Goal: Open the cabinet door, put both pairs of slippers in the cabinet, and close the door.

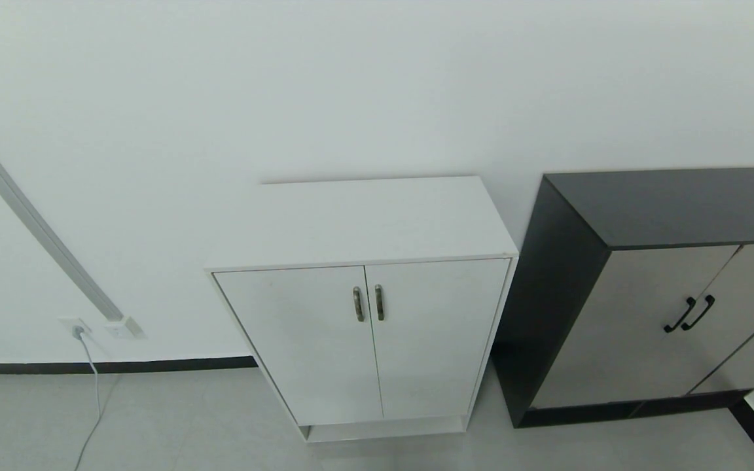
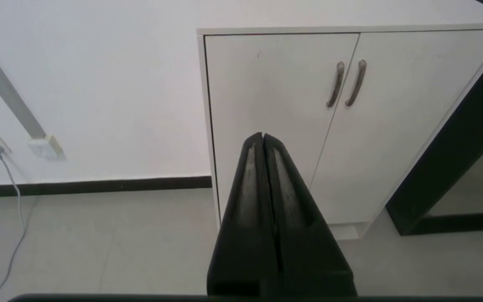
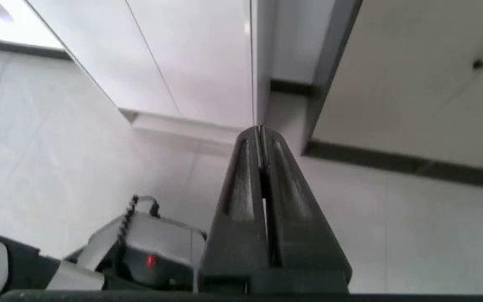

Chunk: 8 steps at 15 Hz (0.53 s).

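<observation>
White two-door cabinet (image 1: 364, 222) upright against the wall (image 1: 220, 98), doors (image 1: 305, 340) shut, metal handles (image 1: 379, 302) together at centre

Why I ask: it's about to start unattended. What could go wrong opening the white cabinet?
1. On the white cabinet, the two handles sit very close together, so a tool might snag both.
2. The dark cabinet stands right beside it; the right door, swung wide, may strike it.
3. The left tool and right tool are shut; one must open before gripping.
</observation>
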{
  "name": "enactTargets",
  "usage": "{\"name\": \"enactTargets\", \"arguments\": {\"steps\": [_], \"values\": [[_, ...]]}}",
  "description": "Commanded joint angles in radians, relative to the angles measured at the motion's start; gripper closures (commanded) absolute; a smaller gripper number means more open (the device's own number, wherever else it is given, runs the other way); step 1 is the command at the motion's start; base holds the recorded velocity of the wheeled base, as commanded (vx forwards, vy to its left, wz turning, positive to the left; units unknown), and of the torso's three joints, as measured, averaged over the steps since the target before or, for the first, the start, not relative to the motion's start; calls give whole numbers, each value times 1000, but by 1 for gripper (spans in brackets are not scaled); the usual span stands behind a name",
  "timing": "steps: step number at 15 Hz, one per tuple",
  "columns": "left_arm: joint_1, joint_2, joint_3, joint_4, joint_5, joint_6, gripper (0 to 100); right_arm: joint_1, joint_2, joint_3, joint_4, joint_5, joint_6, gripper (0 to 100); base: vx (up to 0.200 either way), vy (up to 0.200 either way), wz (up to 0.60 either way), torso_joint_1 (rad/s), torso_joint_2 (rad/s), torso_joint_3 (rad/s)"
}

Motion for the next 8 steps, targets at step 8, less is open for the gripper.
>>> {"name": "enactTargets", "arguments": {"steps": [8], "values": [[0, 1, 0, 0, 0, 0, 100, -198, -260, 1, 0, 0, -4, 100, 0, 0, 0, 0, 0, 0]]}}
